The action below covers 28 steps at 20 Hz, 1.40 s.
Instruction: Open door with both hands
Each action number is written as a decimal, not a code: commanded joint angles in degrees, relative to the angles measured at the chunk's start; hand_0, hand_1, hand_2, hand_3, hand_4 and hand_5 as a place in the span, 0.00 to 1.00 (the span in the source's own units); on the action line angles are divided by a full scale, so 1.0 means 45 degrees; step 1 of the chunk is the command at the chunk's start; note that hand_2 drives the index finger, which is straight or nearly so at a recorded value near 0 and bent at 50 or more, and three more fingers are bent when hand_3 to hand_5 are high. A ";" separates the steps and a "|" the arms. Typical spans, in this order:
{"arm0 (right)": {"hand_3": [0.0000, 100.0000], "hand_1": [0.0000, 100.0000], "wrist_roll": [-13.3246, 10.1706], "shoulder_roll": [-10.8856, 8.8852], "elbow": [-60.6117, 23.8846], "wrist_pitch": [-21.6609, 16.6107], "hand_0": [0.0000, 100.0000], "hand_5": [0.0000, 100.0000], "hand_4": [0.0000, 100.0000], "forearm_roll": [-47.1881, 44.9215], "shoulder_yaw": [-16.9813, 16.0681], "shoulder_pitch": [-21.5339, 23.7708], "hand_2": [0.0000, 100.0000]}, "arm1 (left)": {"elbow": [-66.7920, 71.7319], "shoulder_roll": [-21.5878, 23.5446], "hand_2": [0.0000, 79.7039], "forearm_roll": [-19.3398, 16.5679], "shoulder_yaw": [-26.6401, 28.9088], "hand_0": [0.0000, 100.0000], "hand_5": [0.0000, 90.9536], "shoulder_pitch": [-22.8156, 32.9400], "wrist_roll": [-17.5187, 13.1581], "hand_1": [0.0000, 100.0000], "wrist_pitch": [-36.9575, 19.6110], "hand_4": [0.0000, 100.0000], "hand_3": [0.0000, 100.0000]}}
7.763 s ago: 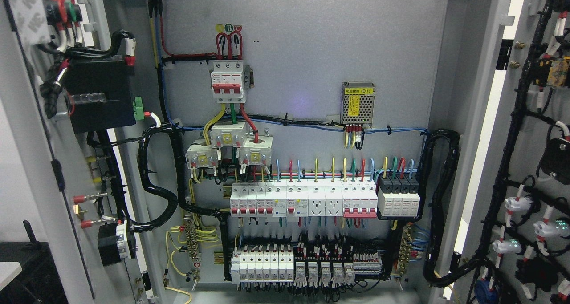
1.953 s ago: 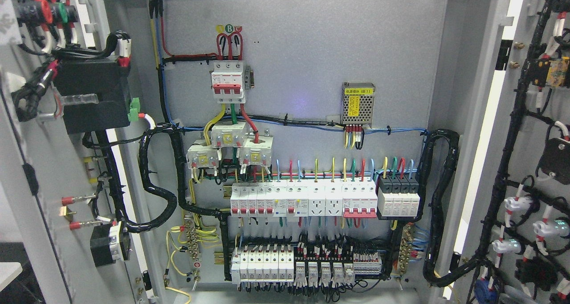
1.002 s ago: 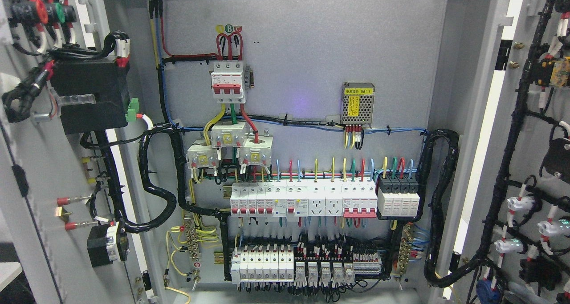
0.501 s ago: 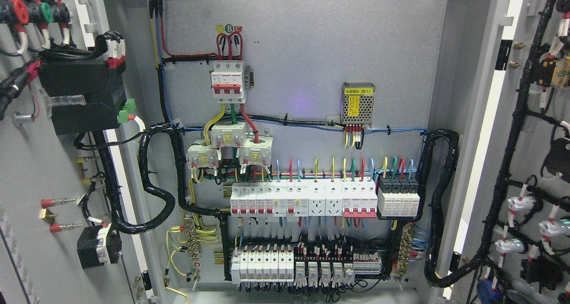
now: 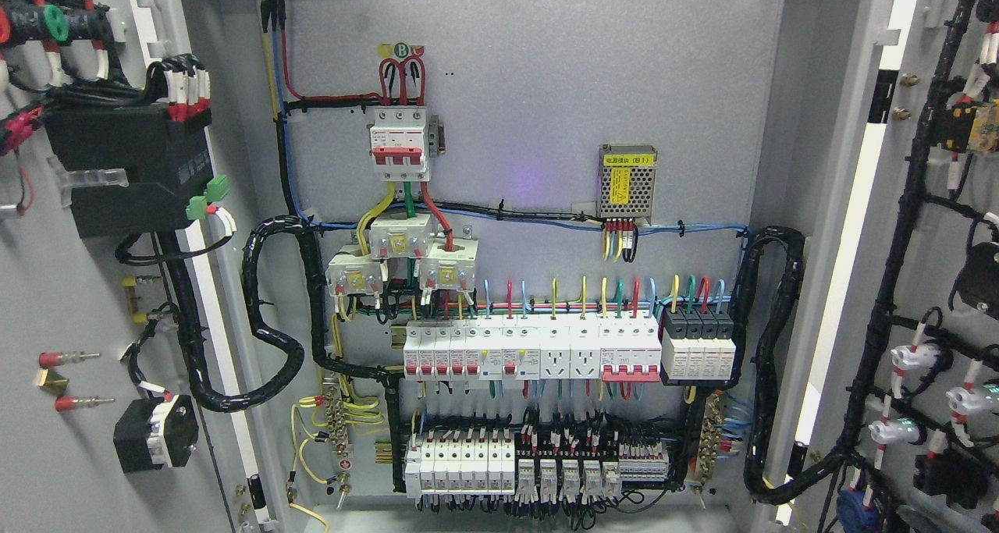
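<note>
Both cabinet doors stand swung wide, left door [image 5: 47, 299] at the frame's left edge, right door [image 5: 929, 229] at its right edge, breaker panel [image 5: 531, 353] exposed between; neither robot hand of mine shows, state unknowable.

The grey backplate [image 5: 531, 88] carries a breaker [image 5: 399, 143] upper left, a power supply [image 5: 627, 182] right, and breaker rows [image 5: 531, 353] below.

back panel [image 5: 546, 88]: matt grey metal, it seems | breakers [image 5: 531, 350]: glossy white plastic | cable sheath [image 5: 273, 346]: ribbed black plastic
</note>
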 commanded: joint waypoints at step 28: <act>0.00 0.00 -0.0301 0.0215 0.0221 -0.0345 0.11 0.00 0.00 -0.0074 -0.0840 0.1007 0.00 | 0.1352 0.0692 0.00 0.3378 0.4287 0.00 0.00 0.1942 -0.0098 0.00 -0.6260 0.03 0.00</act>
